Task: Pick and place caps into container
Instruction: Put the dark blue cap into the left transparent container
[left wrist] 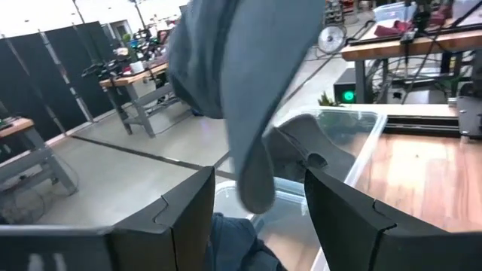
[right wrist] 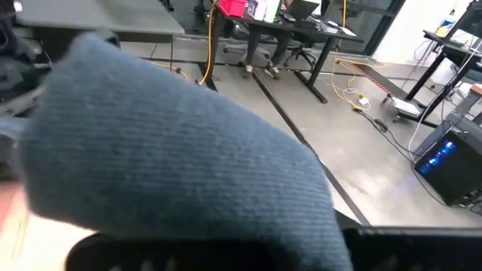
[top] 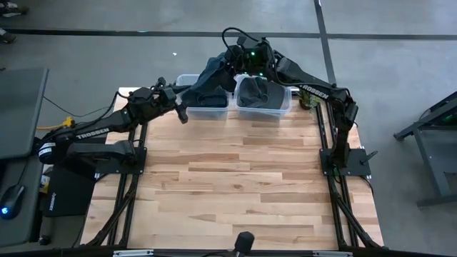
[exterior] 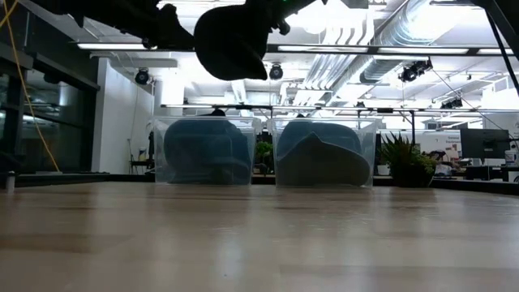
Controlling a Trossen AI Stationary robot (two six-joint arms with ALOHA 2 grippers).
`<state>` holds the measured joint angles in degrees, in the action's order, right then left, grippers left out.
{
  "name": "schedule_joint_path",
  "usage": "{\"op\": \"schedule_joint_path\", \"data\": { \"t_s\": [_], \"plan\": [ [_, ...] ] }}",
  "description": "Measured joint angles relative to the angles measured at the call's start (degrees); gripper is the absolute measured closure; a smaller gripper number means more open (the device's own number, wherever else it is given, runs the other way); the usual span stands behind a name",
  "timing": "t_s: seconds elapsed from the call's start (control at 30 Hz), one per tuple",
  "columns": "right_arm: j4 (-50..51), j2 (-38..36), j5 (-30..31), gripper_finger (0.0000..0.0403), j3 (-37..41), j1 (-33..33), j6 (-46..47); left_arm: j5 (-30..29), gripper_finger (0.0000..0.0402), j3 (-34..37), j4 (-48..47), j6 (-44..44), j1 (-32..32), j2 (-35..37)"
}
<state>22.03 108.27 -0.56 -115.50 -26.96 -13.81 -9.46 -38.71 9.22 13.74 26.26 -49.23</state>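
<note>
A dark slate-blue cap hangs in the air from my right gripper, above the left clear bin at the table's far edge. In the low view this cap is well above both bins. The left bin holds dark blue caps, and the right bin holds grey and blue caps. My left gripper is open beside the left bin's left wall. Through its fingers I see the hanging cap just beyond them, untouched. My right gripper holds the slate-blue cap by its upper part, reaching in from the table's right side. The cap's fabric covers the wrist view and hides the fingers and the place of contact. The cap is lifted clear and hangs slack below the gripper.
The two bins stand side by side at the far edge, with a small green plant to their right. The wooden tabletop stretches bare toward the near edge. Both arms crowd around the left bin.
</note>
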Motion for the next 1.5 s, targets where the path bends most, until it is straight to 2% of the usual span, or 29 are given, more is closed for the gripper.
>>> {"op": "schedule_joint_path", "data": {
  "t_s": [0.37,0.67,0.8,0.97,1.03,1.33,1.5],
  "plan": [
    [-1.57,-0.02,-3.94,0.0402,0.02,0.35,1.24,-0.02,0.0200,0.01,4.49,-2.12,-0.02,-4.64],
    [-1.75,-0.02,-4.79,0.0403,0.04,0.76,1.34,-4.48,0.0206,0.01,4.73,-5.03,-0.02,-5.77],
    [-1.74,-0.02,-4.79,0.0403,0.04,0.74,1.34,-5.17,0.0250,0.01,4.80,-6.02,-0.02,-5.78],
    [-1.73,-0.02,-4.79,0.0403,0.04,0.76,1.34,-5.72,0.0362,0.01,4.78,-6.78,-0.02,-5.70],
    [-1.59,-0.02,-4.83,0.0403,0.04,0.76,1.34,-5.83,0.0389,0.01,4.80,-7.23,-0.02,-5.67],
    [-0.79,-0.02,-4.73,0.0399,0.04,0.76,0.06,-6.18,0.0397,0.01,4.17,-9.51,0.00,-5.65],
    [-0.79,-0.02,-4.35,0.0363,0.04,0.74,-0.65,-5.72,0.0398,0.01,4.09,-11.32,0.00,-5.65]
  ]
}}
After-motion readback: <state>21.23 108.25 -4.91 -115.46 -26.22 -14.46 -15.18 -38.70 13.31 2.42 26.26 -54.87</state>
